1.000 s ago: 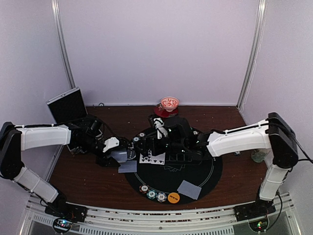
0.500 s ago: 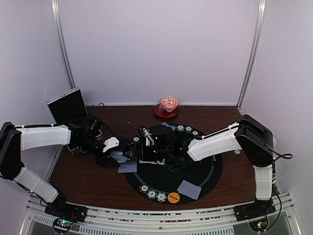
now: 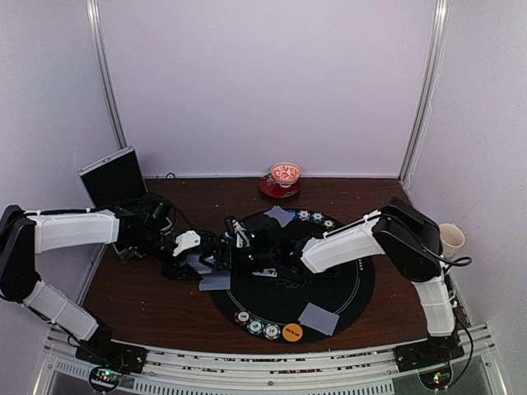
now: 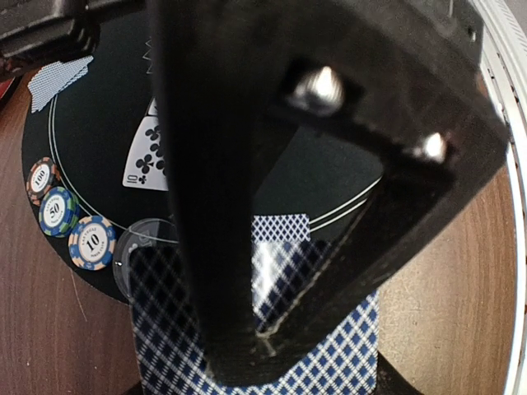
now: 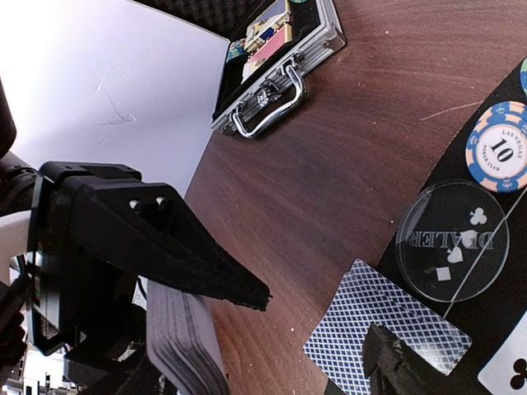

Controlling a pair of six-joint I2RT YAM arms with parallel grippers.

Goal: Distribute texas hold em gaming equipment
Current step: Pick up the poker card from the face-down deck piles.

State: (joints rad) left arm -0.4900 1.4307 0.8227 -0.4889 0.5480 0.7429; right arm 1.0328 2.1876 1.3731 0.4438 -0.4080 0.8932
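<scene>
My left gripper (image 3: 200, 261) is shut on a deck of blue-backed playing cards (image 4: 412, 350), held above the left rim of the black mat (image 3: 346, 288). My right gripper (image 5: 321, 321) stands open right next to that deck (image 5: 177, 350), with nothing between its fingers. A single face-down card (image 5: 387, 333) lies below it, half on the wood. Beside that card lie a clear dealer disc (image 5: 451, 241) and a "10" chip (image 5: 502, 146). A face-up club card (image 4: 152, 156) lies on the mat. Three chips (image 3: 256, 327) and an orange disc (image 3: 291, 332) line the mat's near edge.
Face-down cards lie at the mat's far side (image 3: 278, 216) and near right (image 3: 319, 317). More chips (image 3: 317, 219) sit along the far rim. An open metal case (image 3: 113, 177) stands back left, a red-and-white bowl (image 3: 286, 174) behind the mat, a paper cup (image 3: 451, 239) at far right.
My right arm has reached further left across the mat, up to the deck, and its jaws have narrowed a little. The left arm and its deck have stayed still.
</scene>
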